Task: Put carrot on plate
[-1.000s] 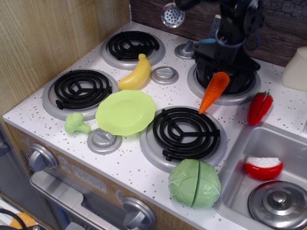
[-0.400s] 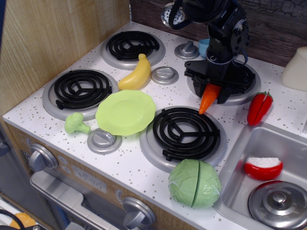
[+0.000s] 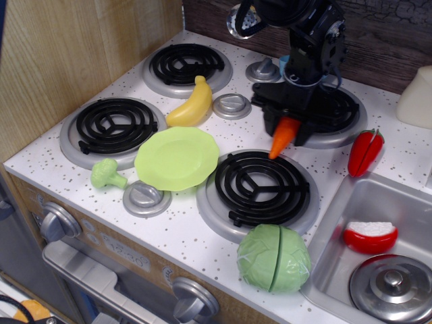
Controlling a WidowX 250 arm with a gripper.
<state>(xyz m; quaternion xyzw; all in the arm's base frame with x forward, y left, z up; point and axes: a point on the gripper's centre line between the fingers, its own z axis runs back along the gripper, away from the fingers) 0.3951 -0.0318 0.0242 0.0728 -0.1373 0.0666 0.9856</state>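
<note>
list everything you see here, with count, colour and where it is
carrot: 1, orange, held above the stove's right side
plate: 1, lime green, stove centre
banana: 1, yellow, behind plate
broccoli: 1, green, left of plate
cabbage: 1, green, front edge
pepper: 1, red, beside sink
burners: 4, black
knobs: 3, grey, on stovetop
lid: 1, silver, in sink
tool: 1, black, shut on carrot

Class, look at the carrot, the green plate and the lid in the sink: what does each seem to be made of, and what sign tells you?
The carrot: probably moulded plastic, smooth and evenly orange with a soft sheen.
The plate: likely matte plastic, flat lime colour, faceted moulded rim.
The lid: looks like brushed metal, grey with reflections and a knob, though metallic-finish plastic is possible.
</note>
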